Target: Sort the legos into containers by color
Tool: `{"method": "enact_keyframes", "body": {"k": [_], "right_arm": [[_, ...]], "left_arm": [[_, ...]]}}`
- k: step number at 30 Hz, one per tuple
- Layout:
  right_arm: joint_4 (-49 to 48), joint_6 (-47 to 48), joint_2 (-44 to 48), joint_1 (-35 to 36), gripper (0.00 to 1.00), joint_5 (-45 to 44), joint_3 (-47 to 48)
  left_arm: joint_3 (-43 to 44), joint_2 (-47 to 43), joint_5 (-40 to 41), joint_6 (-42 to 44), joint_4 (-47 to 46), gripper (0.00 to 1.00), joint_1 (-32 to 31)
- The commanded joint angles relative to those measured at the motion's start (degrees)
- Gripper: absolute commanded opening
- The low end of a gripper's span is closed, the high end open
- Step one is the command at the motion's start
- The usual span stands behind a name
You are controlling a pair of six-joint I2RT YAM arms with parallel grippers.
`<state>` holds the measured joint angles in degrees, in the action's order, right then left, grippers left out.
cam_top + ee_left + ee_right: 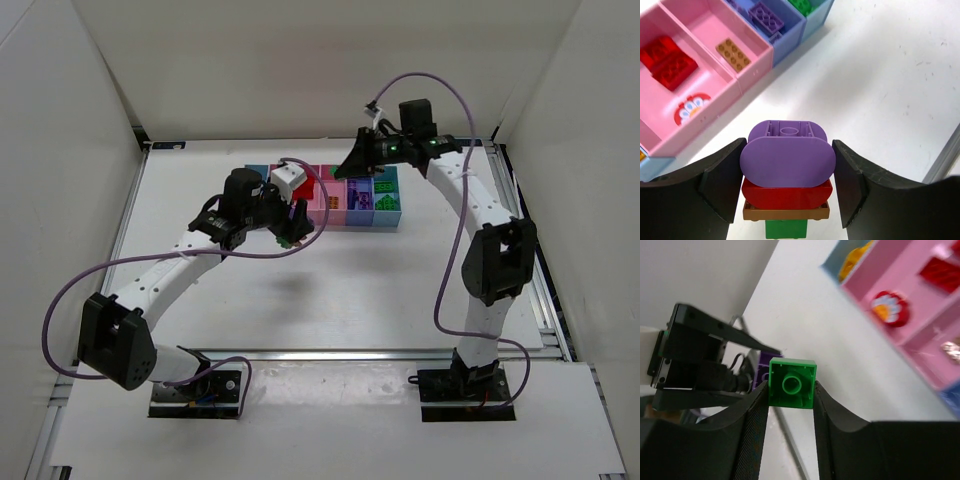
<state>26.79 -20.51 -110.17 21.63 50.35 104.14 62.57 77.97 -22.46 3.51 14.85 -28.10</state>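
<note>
The black left pincer [788,145] has a stack [787,200] of lilac brick [787,162], dark red brick [787,192], brown plate [786,213] and green block [786,230]. The black right pincer [790,387] has a bright green brick [792,382] over the white counter [880,90]. One pink bin [655,107] shows glossy red bricks [667,62] and a red disc [692,107] printed with a white-and-orange face, the next pink bin [705,22] a tan brick [733,54], the periwinkle bin [790,37] a purple brick [766,16], and the pale blue bin [821,17] a green piece [801,5].

Plain white tabletop [330,290], boxed in by white panels: back wall [320,60], left wall [50,180], right wall [590,130]. Silver metal rails run along the left edge [120,240] and right edge [535,270], and another rail [340,353] crosses the near side. The left wrist view shows faint scuff marks [925,65] on the surface.
</note>
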Motion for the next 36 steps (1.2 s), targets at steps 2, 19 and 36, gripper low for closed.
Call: {"method": "enact_keyframes", "body": {"k": [2, 19, 36], "right_arm": [[-0.7, 2.6, 3.8, -3.1, 0.00, -2.4, 1.6], [7.9, 22.5, 3.9, -7.0, 0.00, -34.9, -4.8], [4.8, 28.4, -7.1, -6.9, 0.05, -44.1, -3.8]], "left_arm": [[-0.1, -2.0, -0.7, -0.6, 1.4, 0.26, 0.1], [2.2, -1.2, 0.7, -1.3, 0.7, 0.25, 0.1], [4.8, 1.1, 0.8, -3.2, -0.4, 0.25, 2.1]]}}
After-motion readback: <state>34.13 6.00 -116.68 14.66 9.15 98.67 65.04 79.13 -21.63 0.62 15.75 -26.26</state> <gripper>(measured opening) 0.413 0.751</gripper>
